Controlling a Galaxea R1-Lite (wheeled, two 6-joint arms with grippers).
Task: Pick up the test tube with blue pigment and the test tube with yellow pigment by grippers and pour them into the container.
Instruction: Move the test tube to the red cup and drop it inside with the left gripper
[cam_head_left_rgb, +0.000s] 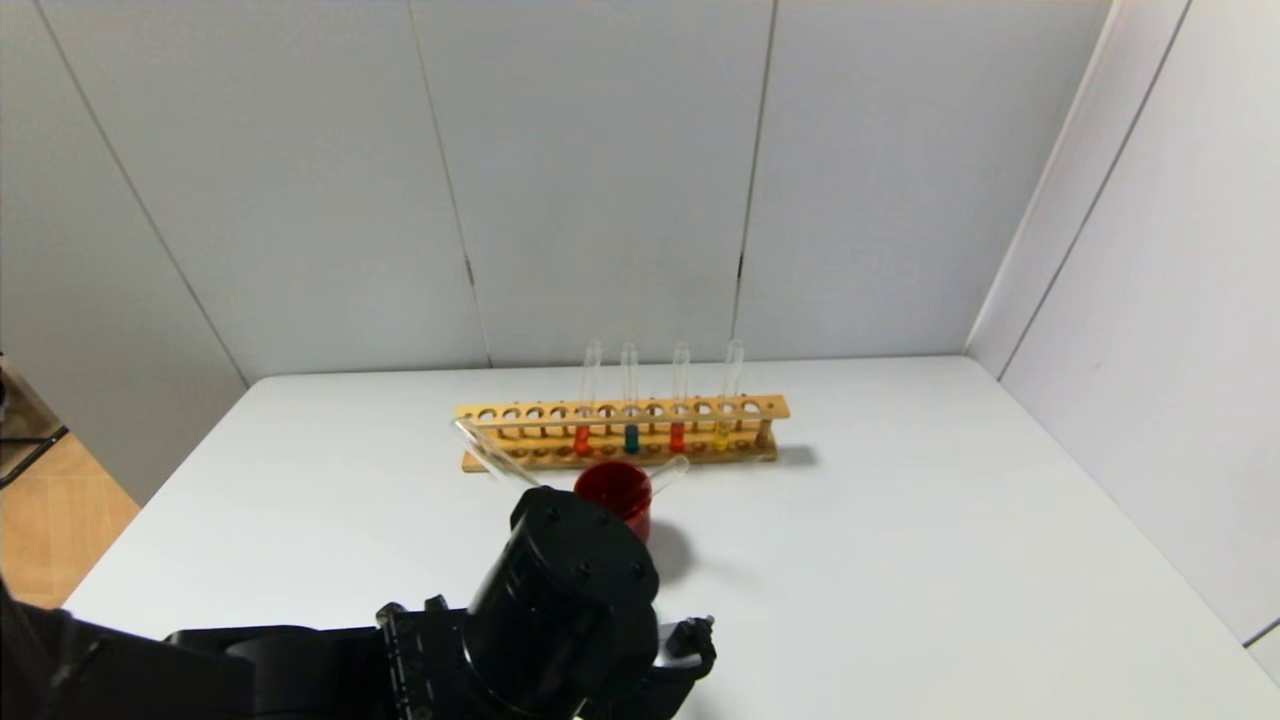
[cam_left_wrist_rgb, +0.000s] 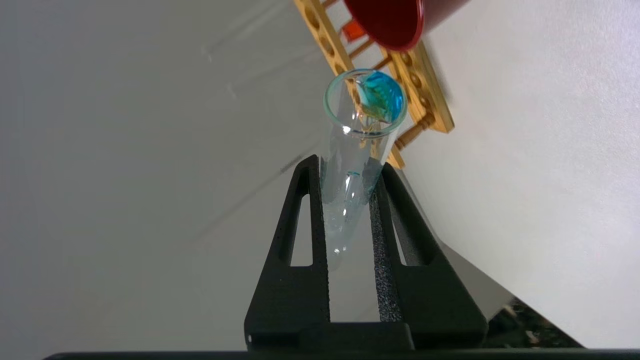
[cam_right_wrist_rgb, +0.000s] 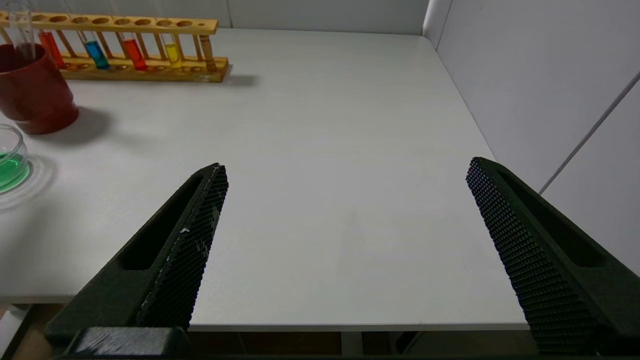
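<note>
My left gripper (cam_left_wrist_rgb: 346, 165) is shut on the test tube with blue pigment (cam_left_wrist_rgb: 357, 150). The tube looks nearly empty, with blue showing only at its mouth (cam_left_wrist_rgb: 382, 97). In the head view this tube (cam_head_left_rgb: 495, 455) slants up and to the left from behind my left wrist (cam_head_left_rgb: 560, 590). The container (cam_right_wrist_rgb: 10, 160) holds green liquid; in the head view my left arm hides it. A tube with yellow liquid shows. My right gripper (cam_right_wrist_rgb: 346, 167) is open and empty over the table's front edge.
A dark red cup (cam_head_left_rgb: 615, 490) holds an empty clear tube (cam_head_left_rgb: 668, 470). Behind it, a wooden rack (cam_head_left_rgb: 620, 410) holds tubes of orange-red, teal-blue, red and pale yellow (cam_head_left_rgb: 722, 432) liquid. White walls close the back and right.
</note>
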